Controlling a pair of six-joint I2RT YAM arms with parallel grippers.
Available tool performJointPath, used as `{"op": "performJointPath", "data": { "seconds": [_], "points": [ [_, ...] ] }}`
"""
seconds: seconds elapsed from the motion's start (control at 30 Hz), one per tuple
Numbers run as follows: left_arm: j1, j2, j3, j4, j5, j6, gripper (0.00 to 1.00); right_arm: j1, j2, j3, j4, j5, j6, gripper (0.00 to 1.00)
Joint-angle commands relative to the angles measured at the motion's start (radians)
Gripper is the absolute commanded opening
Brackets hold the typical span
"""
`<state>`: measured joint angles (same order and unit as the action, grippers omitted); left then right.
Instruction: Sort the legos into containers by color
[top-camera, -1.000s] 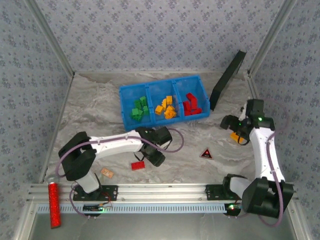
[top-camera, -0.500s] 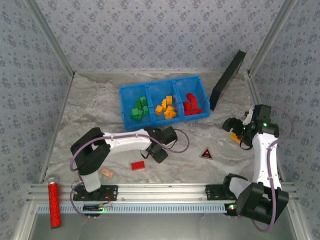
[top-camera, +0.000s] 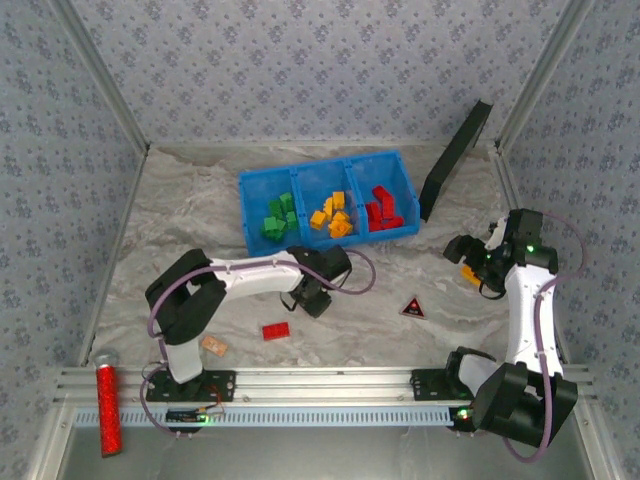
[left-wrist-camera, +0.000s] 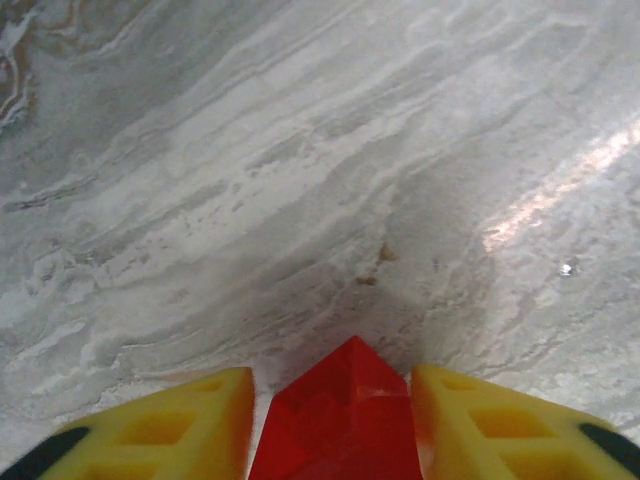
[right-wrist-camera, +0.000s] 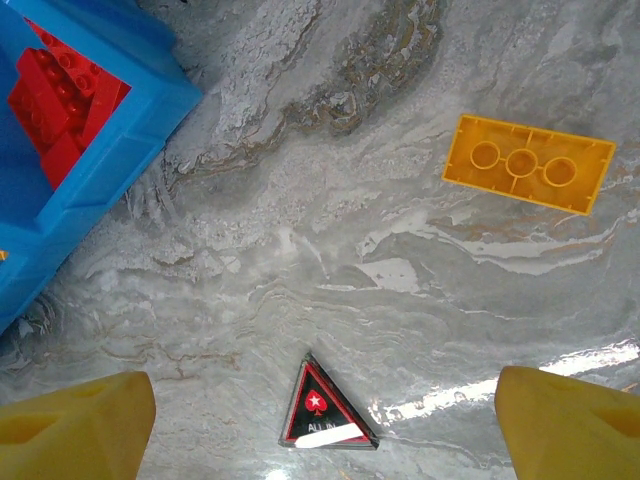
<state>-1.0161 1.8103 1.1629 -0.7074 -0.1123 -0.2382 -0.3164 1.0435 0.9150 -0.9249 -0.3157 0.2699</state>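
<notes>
Farthest out in front of the bin (top-camera: 330, 244), off its left end, a red glitter cylinder (top-camera: 106, 410) lies across the rail (top-camera: 330, 385). A small tan chip (top-camera: 213, 346) lies on the table (top-camera: 190, 220), closer to the bin. A loose red lego (top-camera: 276, 330) lies flat, closer again, in front of the bin's left compartment.

My left claw (left-wrist-camera: 335, 385) hangs just in front of the bin, below its middle compartment. It is pressed in on a second red lego (left-wrist-camera: 340, 435), which fills the gap and touches both yellow fingers (left-wrist-camera: 150, 430).

A black triangle (right-wrist-camera: 325, 412) with a red mark lies in front of the bin's right end. My right claw (right-wrist-camera: 320, 400) hovers to the right of the bin, spread wide with nothing between its fingers (right-wrist-camera: 70, 425). An orange lego (right-wrist-camera: 528, 163) lies studs down on the table right of the bin, apart from it.

Inside the bin, green legos (top-camera: 278, 218) sit in the left compartment, orange legos (top-camera: 332, 215) in the middle and red legos (top-camera: 383, 208) in the right. A black panel (top-camera: 455, 160) leans just beyond the bin's right end.
</notes>
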Motion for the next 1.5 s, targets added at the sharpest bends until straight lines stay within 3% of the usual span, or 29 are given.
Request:
{"op": "performJointPath", "data": {
  "seconds": [0.0,0.13,0.33,0.53,0.73,0.8,1.07,1.17,1.37,1.47],
  "points": [
    [0.008,0.012,-0.001,-0.038,0.041,-0.022,0.37,-0.008,0.009,0.014,-0.017,-0.017,-0.001,0.90],
    [0.019,0.011,0.080,-0.078,0.045,-0.017,0.25,-0.012,0.010,0.016,-0.017,0.008,0.001,0.90],
    [0.054,0.074,0.507,-0.141,0.064,0.049,0.23,-0.043,0.034,-0.047,0.009,0.018,0.020,0.92],
    [0.093,0.314,0.995,-0.153,0.066,0.110,0.24,-0.111,0.070,-0.071,0.099,0.011,0.077,0.94],
    [0.126,0.653,1.460,-0.183,0.023,0.131,0.25,-0.151,0.248,-0.068,0.205,0.013,0.034,0.93],
    [0.130,0.736,1.547,-0.163,0.021,0.137,0.27,-0.153,0.325,-0.050,0.229,0.008,0.027,0.92],
    [0.162,0.834,1.566,-0.114,0.041,0.095,0.41,-0.133,0.509,0.011,0.276,0.080,0.014,0.89],
    [0.167,0.834,1.558,-0.101,0.062,0.097,0.53,-0.120,0.552,0.034,0.287,0.098,0.010,0.85],
    [0.171,0.795,1.560,-0.084,0.103,0.091,0.61,-0.060,0.640,0.075,0.283,0.164,-0.003,0.72],
    [0.173,0.757,1.564,-0.075,0.120,0.090,0.63,-0.037,0.667,0.082,0.277,0.189,-0.012,0.70]
  ]
}}
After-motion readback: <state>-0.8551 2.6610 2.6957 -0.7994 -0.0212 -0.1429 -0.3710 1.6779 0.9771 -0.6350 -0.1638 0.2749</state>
